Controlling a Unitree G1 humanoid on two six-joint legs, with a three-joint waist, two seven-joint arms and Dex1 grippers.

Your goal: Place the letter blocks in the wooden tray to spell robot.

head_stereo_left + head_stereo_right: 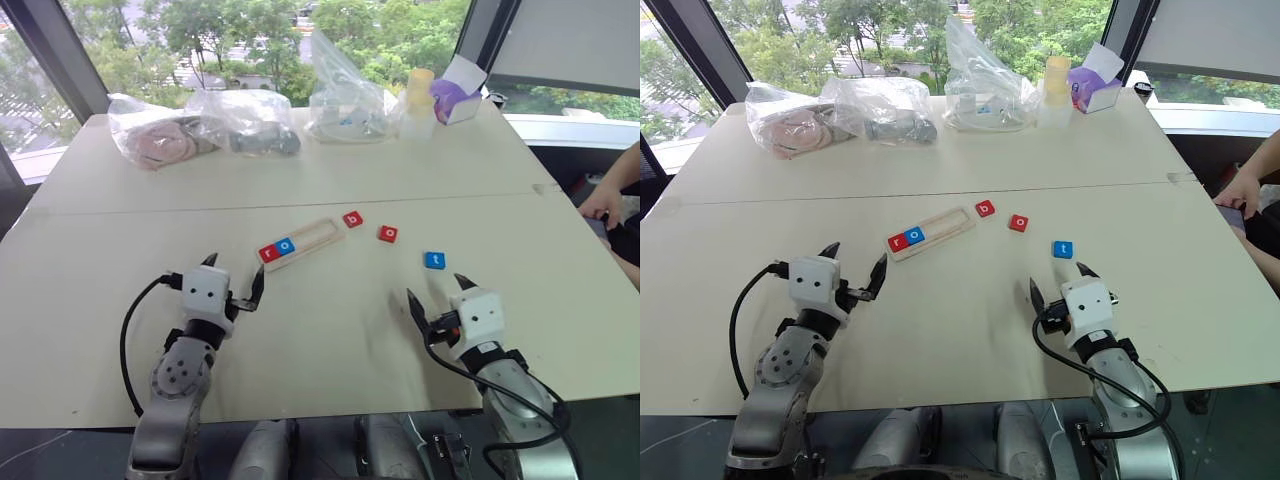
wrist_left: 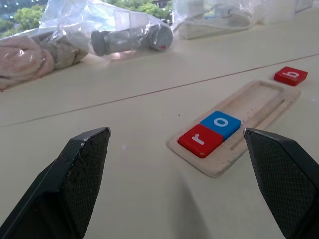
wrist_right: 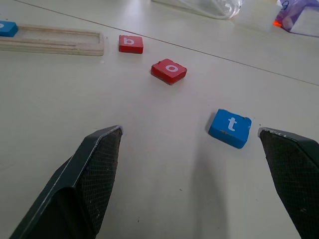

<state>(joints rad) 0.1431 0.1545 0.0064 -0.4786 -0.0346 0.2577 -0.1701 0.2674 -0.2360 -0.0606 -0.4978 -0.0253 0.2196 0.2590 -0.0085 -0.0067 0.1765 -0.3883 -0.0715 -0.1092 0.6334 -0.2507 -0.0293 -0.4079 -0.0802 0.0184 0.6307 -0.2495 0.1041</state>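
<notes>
Left eye view: the wooden tray [image 1: 301, 242] lay slanted on the pale bench [image 1: 120, 230], with a red r block [image 1: 268, 253] and a blue o block [image 1: 285, 245] seated at its near-left end. A red b block [image 1: 353, 219] sat just beside the tray's far end, a red o block [image 1: 388, 234] beyond it, and a blue t block [image 1: 435, 260] nearest the right gripper [image 1: 440, 288]. The left gripper [image 1: 234, 281] hovered short of the tray. Both pairs of fingers stood wide, holding nothing.

Left wrist view: r and o touched, side by side in the tray.

Right wrist view: the t block lay between the spread fingers [image 3: 94, 174], well ahead of them.
</notes>
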